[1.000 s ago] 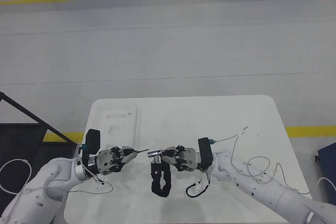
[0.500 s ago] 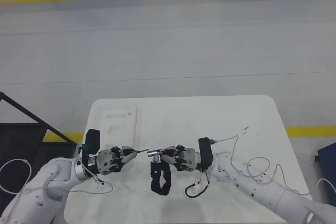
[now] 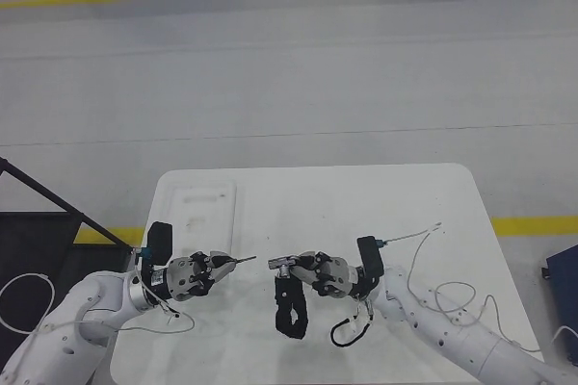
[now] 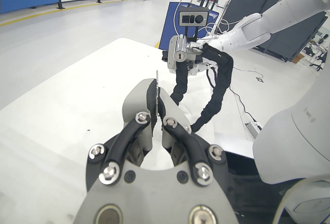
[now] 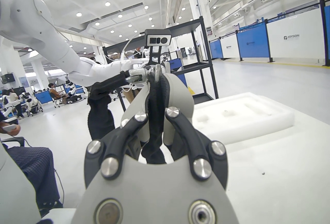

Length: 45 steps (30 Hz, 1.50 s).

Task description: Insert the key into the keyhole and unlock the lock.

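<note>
My left gripper (image 3: 215,265) (image 4: 156,92) is shut on a thin metal key (image 3: 242,259) (image 4: 157,80), whose blade points toward the lock. My right gripper (image 3: 297,267) (image 5: 156,80) is shut on a silver cable lock (image 3: 283,266) (image 4: 179,50) held above the table. In the left wrist view the lock's round keyhole (image 4: 179,55) faces the key, with a clear gap between them. The lock's black sleeved cable (image 3: 291,313) (image 4: 219,85) hangs in a loop below the lock body. Its chrome end (image 5: 135,76) sticks out beside my right gripper.
The white table (image 3: 414,212) carries a white foam tray (image 3: 204,217) (image 5: 247,109) with shallow recesses at its back left. A thin white cable (image 3: 409,236) and a black cable (image 3: 345,332) trail off the right arm. A dark rack (image 3: 19,192) stands left of the table.
The right gripper with the lock has drawn away to the right, so the gap between key tip and keyhole has widened. The left gripper and key have stayed put.
</note>
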Tool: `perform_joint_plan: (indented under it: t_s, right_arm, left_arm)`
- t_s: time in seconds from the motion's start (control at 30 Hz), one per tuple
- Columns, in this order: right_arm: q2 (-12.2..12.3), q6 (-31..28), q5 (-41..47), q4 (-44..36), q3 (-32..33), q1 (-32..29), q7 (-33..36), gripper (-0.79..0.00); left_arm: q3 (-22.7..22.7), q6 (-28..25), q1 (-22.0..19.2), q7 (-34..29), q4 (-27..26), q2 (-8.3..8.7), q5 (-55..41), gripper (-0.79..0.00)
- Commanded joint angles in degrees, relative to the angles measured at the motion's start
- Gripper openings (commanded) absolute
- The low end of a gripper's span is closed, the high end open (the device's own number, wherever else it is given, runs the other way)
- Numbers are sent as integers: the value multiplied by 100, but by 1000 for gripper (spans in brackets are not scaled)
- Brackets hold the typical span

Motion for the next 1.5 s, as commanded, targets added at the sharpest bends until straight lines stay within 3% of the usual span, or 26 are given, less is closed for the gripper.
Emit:
perform_joint_plan:
  t_s: [0.0, 0.47, 0.73, 1.47]
  right_arm:
    - [-36, -46, 92, -9, 32, -37, 48, -785]
    - [-212, -322, 207, -42, 448, -226, 325, -785]
    - [-284, -509, 205, -56, 618, -361, 512, -785]
    - [-293, -509, 212, -39, 607, -363, 512, -785]
  left_arm:
    - [22, 5, 13, -5, -34, -5, -11, -785]
    - [-110, 0, 303, 536, -268, -17, -85, -785]
    - [-126, 0, 510, 693, -482, 75, -92, -785]
    - [334, 0, 167, 778, -344, 336, -158, -785]
